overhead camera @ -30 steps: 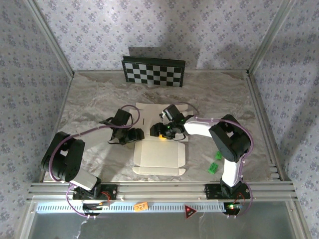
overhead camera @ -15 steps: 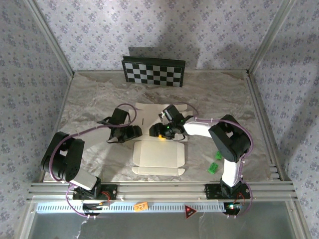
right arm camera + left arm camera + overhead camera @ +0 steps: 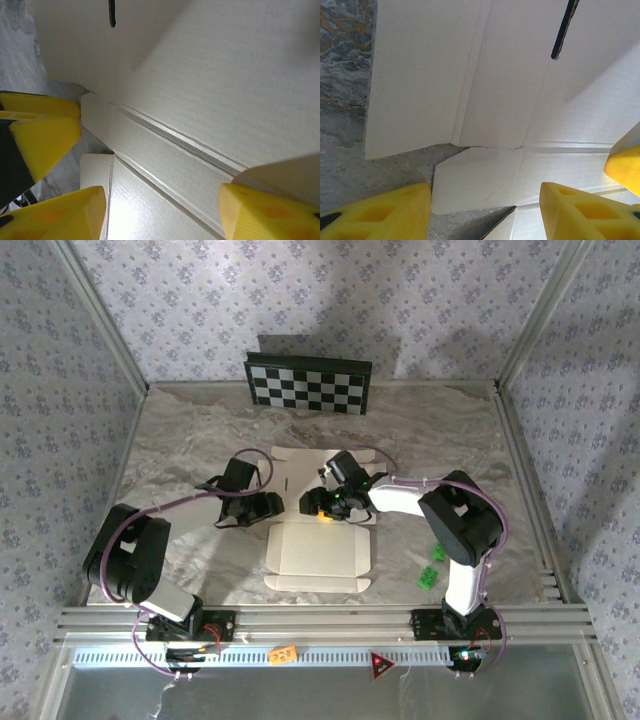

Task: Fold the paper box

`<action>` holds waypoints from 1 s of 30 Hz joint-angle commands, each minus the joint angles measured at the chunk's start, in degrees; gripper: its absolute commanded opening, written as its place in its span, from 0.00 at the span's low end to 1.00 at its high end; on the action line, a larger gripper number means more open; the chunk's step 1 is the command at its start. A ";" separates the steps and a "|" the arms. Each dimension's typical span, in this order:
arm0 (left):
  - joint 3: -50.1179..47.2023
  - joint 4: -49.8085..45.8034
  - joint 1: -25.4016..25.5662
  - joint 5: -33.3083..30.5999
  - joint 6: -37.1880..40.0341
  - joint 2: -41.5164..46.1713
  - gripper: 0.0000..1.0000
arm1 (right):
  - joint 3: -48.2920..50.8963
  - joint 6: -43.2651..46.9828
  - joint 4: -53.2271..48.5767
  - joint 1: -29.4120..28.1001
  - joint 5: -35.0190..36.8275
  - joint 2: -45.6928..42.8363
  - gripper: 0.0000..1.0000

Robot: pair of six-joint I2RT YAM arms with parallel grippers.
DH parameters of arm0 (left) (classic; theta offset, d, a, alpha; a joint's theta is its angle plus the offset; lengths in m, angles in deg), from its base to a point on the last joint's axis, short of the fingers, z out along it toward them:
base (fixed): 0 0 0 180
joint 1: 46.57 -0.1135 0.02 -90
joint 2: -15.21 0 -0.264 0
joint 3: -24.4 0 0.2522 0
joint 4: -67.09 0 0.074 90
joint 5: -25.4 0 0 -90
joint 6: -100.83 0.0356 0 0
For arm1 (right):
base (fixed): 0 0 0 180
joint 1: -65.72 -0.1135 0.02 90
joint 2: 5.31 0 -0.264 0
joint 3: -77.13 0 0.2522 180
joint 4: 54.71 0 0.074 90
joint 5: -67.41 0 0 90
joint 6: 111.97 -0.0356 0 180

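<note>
The paper box [image 3: 318, 540] lies flat, cream side up, in the middle of the marbled worktop [image 3: 200, 430], with its far panel between the two arms. The left tool [image 3: 274, 508] hovers at the box's left edge, its yellow fingers [image 3: 380, 212] spread wide over a small corner flap and holding nothing. The right tool [image 3: 318, 506] is just beside it over the crease lines, also spread wide and empty. A dark slit [image 3: 564, 30] is cut in the far panel. A checkerboard panel [image 3: 309, 384] leans on the far wall. Small green bits [image 3: 431, 570] lie near the right arm's base. An orange tag [image 3: 283, 651] and a red triangle [image 3: 380, 665] sit on the near rail, their print too small to read.
</note>
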 commanded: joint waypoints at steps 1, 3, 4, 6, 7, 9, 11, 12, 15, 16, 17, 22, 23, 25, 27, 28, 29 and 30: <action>-0.11 0.79 -0.17 2.03 -0.46 2.37 0.58 | 1.53 -0.93 -2.69 -0.91 0.93 0.80 0.63; -0.08 0.86 -0.12 2.64 -0.46 3.35 0.58 | 1.54 -0.95 -2.67 -0.95 0.98 0.77 0.63; 0.00 0.90 -0.12 2.92 -0.42 3.74 0.58 | 1.57 -0.90 -2.63 -1.03 0.98 0.77 0.63; 0.38 0.52 -0.12 3.32 -0.71 4.52 0.57 | 1.50 -0.98 -2.69 -1.03 0.99 0.77 0.63; 0.56 0.29 -0.19 3.52 -0.73 4.88 0.57 | 1.48 -0.99 -2.66 -1.06 0.99 0.86 0.63; 0.64 -0.07 -0.12 3.86 -1.12 5.88 0.57 | 1.41 -1.00 -2.73 -1.08 1.01 0.82 0.63; 0.51 0.17 -0.16 4.54 -1.62 6.79 0.57 | 1.42 -1.00 -2.87 -1.19 1.07 0.77 0.63; 0.27 0.48 -0.17 5.02 -1.84 7.02 0.57 | 1.50 -0.98 -2.81 -1.19 1.08 0.69 0.63; -0.26 2.02 -0.12 7.45 -2.82 7.03 0.57 | 1.42 -1.02 -2.85 -1.26 1.08 0.77 0.63; -0.53 2.69 -0.06 8.14 -3.25 7.07 0.57 | 1.33 -1.06 -2.87 -1.24 1.08 0.77 0.63; -1.07 3.65 -0.06 8.77 -3.77 7.07 0.57 | 1.36 -1.05 -2.80 -1.32 1.08 0.77 0.63; -2.94 6.79 0.01 10.49 -5.49 6.82 0.56 | 1.21 -1.04 -2.85 -1.43 1.16 0.82 0.63; -3.37 7.72 -0.01 10.97 -5.85 6.61 0.55 | 1.24 -1.06 -2.86 -1.45 1.09 0.86 0.63; -3.80 9.18 0.01 12.24 -6.39 5.75 0.54 | 1.15 -1.03 -2.87 -1.52 1.16 0.86 0.63; -3.97 10.48 0.23 13.05 -6.90 4.86 0.53 | 1.12 -1.01 -2.94 -1.64 1.19 0.86 0.63; -4.06 10.79 0.36 13.18 -7.08 4.52 0.53 | 1.06 -1.05 -3.01 -1.74 1.16 0.85 0.63; -4.02 11.08 0.53 13.41 -7.24 4.11 0.53 | 1.06 -1.05 -3.11 -1.72 1.31 0.82 0.63; -3.97 11.45 0.72 13.65 -7.35 3.78 0.53 | 1.08 -1.02 -3.10 -1.75 1.26 0.78 0.63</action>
